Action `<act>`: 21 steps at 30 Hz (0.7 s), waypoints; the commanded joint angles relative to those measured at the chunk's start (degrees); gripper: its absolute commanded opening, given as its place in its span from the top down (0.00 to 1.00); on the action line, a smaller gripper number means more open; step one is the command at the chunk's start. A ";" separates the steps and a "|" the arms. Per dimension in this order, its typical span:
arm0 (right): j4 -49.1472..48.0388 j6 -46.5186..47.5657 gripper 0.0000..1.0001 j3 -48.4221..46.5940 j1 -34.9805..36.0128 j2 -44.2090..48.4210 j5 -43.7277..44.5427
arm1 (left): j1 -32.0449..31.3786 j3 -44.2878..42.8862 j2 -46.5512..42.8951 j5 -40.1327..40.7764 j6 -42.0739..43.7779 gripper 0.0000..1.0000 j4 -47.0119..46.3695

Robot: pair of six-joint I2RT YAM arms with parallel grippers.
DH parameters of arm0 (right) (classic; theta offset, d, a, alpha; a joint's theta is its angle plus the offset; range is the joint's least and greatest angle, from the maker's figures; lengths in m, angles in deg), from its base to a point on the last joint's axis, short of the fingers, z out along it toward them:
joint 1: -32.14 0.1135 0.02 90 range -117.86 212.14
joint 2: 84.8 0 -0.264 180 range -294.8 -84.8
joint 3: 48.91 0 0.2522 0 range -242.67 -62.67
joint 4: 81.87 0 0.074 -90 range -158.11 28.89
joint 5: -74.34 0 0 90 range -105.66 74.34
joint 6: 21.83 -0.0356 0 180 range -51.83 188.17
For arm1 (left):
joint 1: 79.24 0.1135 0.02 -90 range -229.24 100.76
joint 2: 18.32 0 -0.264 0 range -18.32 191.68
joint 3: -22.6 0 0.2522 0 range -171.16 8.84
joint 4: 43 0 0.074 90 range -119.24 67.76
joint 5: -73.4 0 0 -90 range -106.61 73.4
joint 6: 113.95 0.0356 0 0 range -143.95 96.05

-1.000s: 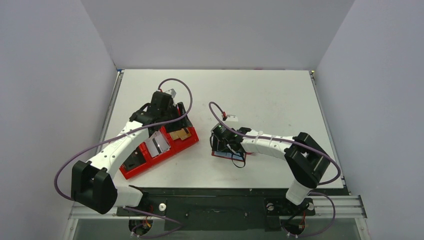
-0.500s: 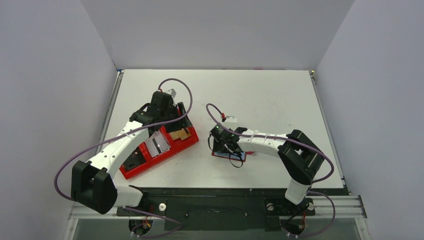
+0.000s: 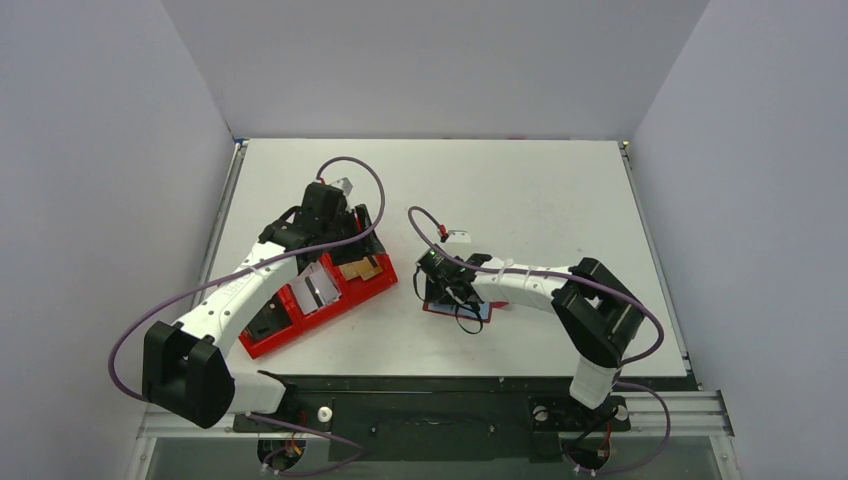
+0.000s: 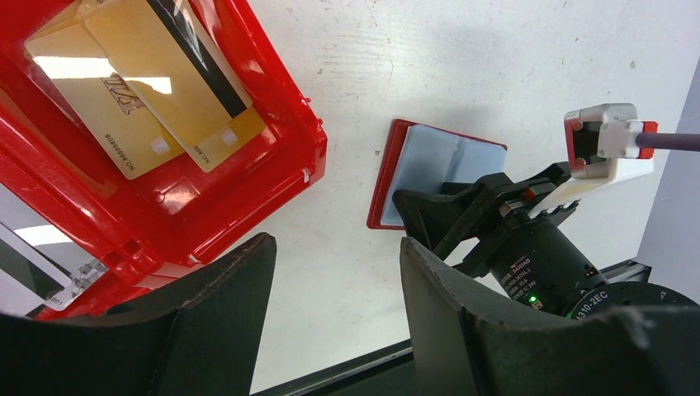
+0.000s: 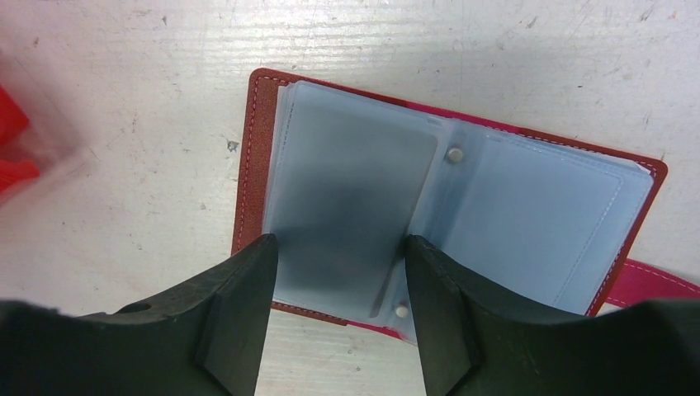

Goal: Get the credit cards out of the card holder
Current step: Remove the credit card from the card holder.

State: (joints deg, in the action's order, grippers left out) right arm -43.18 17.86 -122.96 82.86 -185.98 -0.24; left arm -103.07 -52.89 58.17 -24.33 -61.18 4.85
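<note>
The card holder (image 5: 528, 214) lies open on the table, dark-red outside with grey-blue pockets, its strap tab at the right. My right gripper (image 5: 338, 247) hovers open over its left page, one finger on each side of that page and nothing gripped. The holder also shows under that gripper (image 3: 440, 285) as a red and blue patch (image 3: 478, 311). Two gold-tan credit cards (image 4: 165, 91) lie overlapping in the end compartment of the red tray (image 4: 281, 124). My left gripper (image 4: 334, 247) hangs open and empty above that tray's corner. A shadow darkens the pockets and hides what is inside.
The red three-compartment tray (image 3: 372, 291) sits slanted at the left, with a pale item (image 3: 318, 288) in its middle compartment. The right arm's wrist and cable (image 4: 611, 144) lie close beside the holder. Grey walls enclose the table on three sides.
My right gripper has slid a little left over the card holder and its jaws have narrowed somewhat. The left arm and the tray have not moved.
</note>
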 commanded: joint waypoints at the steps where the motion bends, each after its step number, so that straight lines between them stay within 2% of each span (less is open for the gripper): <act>1: 0.38 1.14 0.48 0.50 0.34 -3.51 0.75 | 0.28 -0.55 -0.59 -0.04 0.05 0.45 -0.64; 4: 0.19 1.37 0.50 1.02 0.35 -3.51 0.71 | 0.28 -0.62 -0.36 0.17 -0.04 0.45 -0.55; 11: -1.95 2.14 0.67 2.90 0.34 -2.30 -0.87 | -0.12 -0.84 0.83 0.21 -0.33 0.45 -0.59; 18: -5.79 3.53 0.91 6.33 0.14 1.22 -3.78 | -1.80 -0.38 2.22 0.16 -1.04 0.45 -0.95; 21: -9.63 4.31 0.94 8.39 -0.18 3.04 -6.21 | -3.13 0.03 3.14 0.18 -1.84 0.45 -1.44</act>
State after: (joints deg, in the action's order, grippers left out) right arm -51.22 20.60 -118.63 82.62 -184.17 0.00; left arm -104.47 -52.89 60.31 -24.31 -61.84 4.83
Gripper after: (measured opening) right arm 0.079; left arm 0.545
